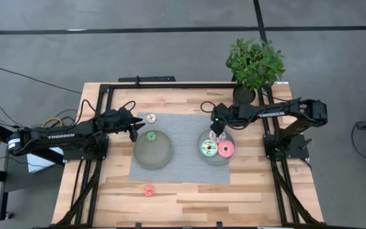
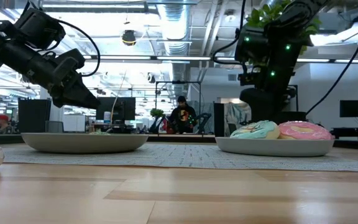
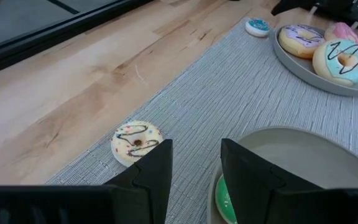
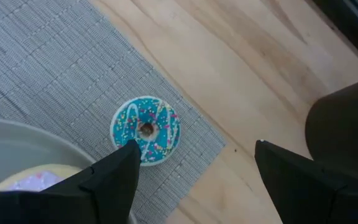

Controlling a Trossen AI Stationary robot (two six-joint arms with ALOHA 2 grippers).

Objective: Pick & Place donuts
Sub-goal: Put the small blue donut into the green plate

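One green donut [image 3: 224, 200] sits half hidden behind the left gripper [image 3: 194, 163].

Grey woven mat [image 1: 182, 149] on wooden table [image 1: 189, 197]; two round grey plates [image 1: 152, 152] [image 1: 213, 155] on mat; small red donut [image 1: 148, 190] on table before mat; potted plant [image 1: 254, 63] behind.

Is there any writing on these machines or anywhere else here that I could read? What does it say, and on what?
"TROSSEN": white letters on the left arm, seen in the high view.
White lettering on the right arm: also "TROSSEN".
Screens in the room behind the table, in the low view: too blurred to read.
The donuts, the two plates and the mat carry no writing.
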